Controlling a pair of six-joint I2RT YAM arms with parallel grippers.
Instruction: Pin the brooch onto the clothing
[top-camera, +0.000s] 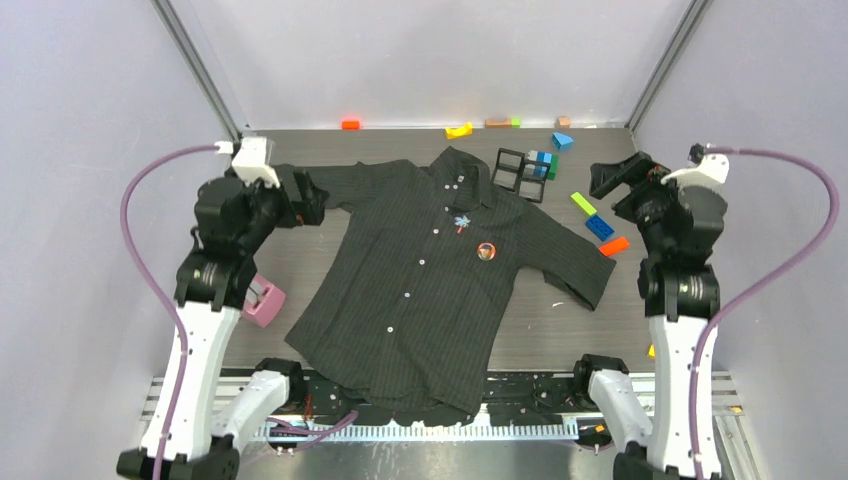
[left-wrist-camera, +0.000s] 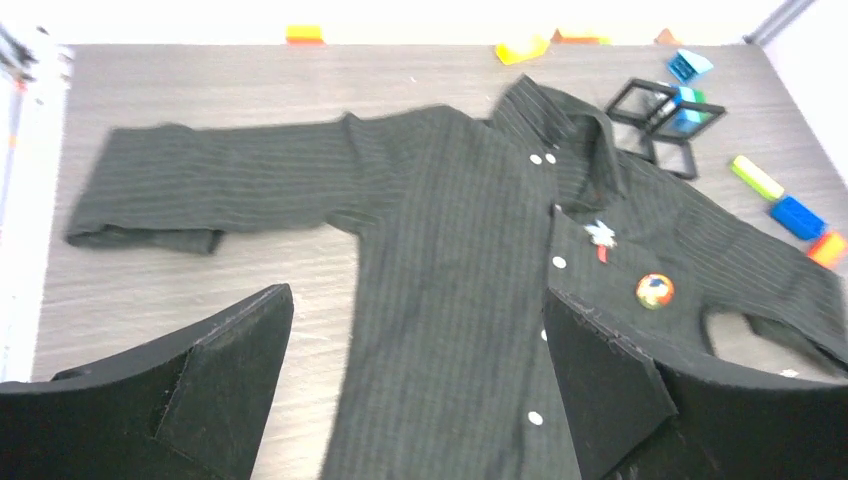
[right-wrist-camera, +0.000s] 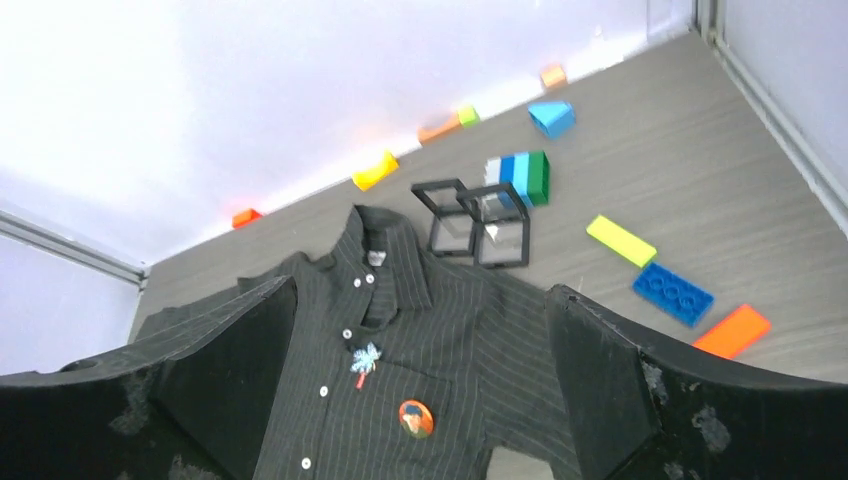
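The dark pinstriped shirt (top-camera: 420, 290) lies flat and face up on the table, collar toward the back. A round orange brooch (top-camera: 486, 251) sits on its chest pocket. It also shows in the left wrist view (left-wrist-camera: 655, 290) and the right wrist view (right-wrist-camera: 416, 417). A small pale blue pin with a red tag (top-camera: 462, 222) sits near the placket. My left gripper (top-camera: 305, 203) hovers over the shirt's right sleeve, open and empty (left-wrist-camera: 418, 300). My right gripper (top-camera: 618, 177) hangs right of the shirt, open and empty (right-wrist-camera: 420, 290).
Two black wire-frame cubes (top-camera: 520, 172) stand right of the collar beside a blue-green block (top-camera: 545, 163). Loose bricks lie at the right: green (top-camera: 583, 203), blue (top-camera: 600, 226), orange (top-camera: 614, 245). More bricks line the back wall. A pink object (top-camera: 263, 300) sits by the left arm.
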